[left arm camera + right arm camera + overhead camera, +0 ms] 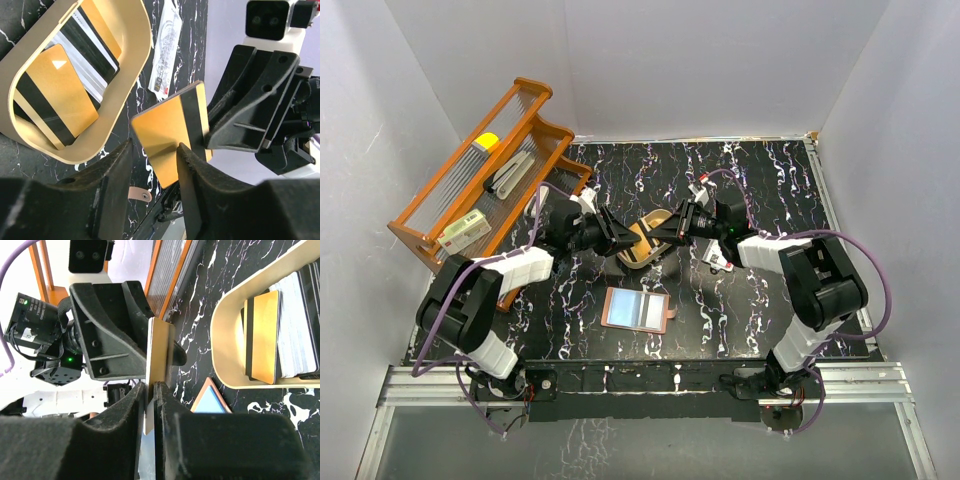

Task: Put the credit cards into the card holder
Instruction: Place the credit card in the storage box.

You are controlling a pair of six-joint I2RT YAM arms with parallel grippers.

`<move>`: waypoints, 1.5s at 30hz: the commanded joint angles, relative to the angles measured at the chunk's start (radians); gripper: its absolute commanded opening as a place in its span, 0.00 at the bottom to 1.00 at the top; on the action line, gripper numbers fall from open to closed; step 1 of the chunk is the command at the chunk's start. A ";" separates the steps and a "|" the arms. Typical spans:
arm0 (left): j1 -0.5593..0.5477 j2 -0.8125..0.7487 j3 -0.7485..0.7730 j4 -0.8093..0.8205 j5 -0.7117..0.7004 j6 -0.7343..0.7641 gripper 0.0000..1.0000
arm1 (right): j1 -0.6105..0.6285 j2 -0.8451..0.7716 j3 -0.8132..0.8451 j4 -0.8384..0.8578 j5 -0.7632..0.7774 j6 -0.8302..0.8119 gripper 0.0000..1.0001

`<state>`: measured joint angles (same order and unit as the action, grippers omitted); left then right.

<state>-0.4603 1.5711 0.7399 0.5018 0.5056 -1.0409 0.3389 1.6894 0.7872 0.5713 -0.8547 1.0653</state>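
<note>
Right fingers (142, 405) fill the foreground of their own wrist view, pressed almost together on the lower edge of a gold card (161, 355), so the right gripper (150, 390) is pinched shut on it. The card stands on edge in the air above the worktop (760, 180), between the two grippers.

Left gripper (155, 147): jaws part open, astride the same card. One finger looks to be against a face and a gap shows on the other side. Not clamped, as far as the views tell.

Holder (636, 308): lies opened flat, pockets up, at the middle of the worktop towards its near edge. It is apart from the tray (142, 45) and neither gripper is touching it.

Stacked cards (60, 95) lie in the tray. A white card (167, 45) lies on the worktop just beside the tray's rim. The rack (480, 190) sits at the far-left corner and plays no part here.

Judgement: this is a hand-over or re-grip of one card, with a white card already seen in the holder.

How to do it well:
- Close the left jaws squarely on the flat faces, well in from the edge, before the right lets go. The card is thin and slick and would twist out of a corner pinch.
- Leave one long edge free to lead into the pocket.
- Release slowly and draw the right gripper straight back, without dragging the card.
- Carry it low to the holder and enter the pocket mouth at a shallow angle.
- The holder is light and may slide, so the free gripper could pin it.
</note>
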 commanded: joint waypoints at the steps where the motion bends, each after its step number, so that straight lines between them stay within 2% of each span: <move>1: 0.005 0.011 0.027 0.033 0.017 0.014 0.35 | -0.001 0.009 -0.007 0.101 -0.047 0.012 0.13; 8: 0.013 0.031 0.017 0.017 0.015 0.032 0.25 | -0.003 0.031 -0.015 0.111 -0.053 0.007 0.16; 11: 0.018 0.040 0.014 0.026 0.020 0.030 0.25 | -0.006 0.043 -0.011 0.107 -0.053 0.003 0.12; 17: 0.026 0.058 0.018 0.018 0.018 0.040 0.32 | -0.006 0.082 0.001 0.101 -0.040 -0.010 0.00; 20: 0.031 0.079 0.030 -0.006 0.007 0.055 0.39 | -0.008 0.109 0.032 0.048 -0.012 -0.053 0.00; 25: 0.037 0.120 0.042 -0.001 0.017 0.057 0.41 | -0.008 0.158 0.086 -0.020 0.013 -0.112 0.00; 39: 0.042 0.178 0.059 0.114 0.081 -0.004 0.43 | -0.008 0.177 0.090 0.012 -0.032 -0.087 0.00; 41: 0.042 0.180 0.053 0.142 0.088 -0.023 0.35 | -0.008 0.174 0.081 0.040 -0.040 -0.067 0.00; 45: 0.043 0.179 0.045 0.167 0.090 -0.044 0.11 | -0.008 0.167 0.078 0.038 -0.049 -0.068 0.01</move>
<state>-0.4191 1.7493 0.7723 0.5869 0.5598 -1.0595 0.3271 1.8652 0.8482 0.5472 -0.8753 0.9897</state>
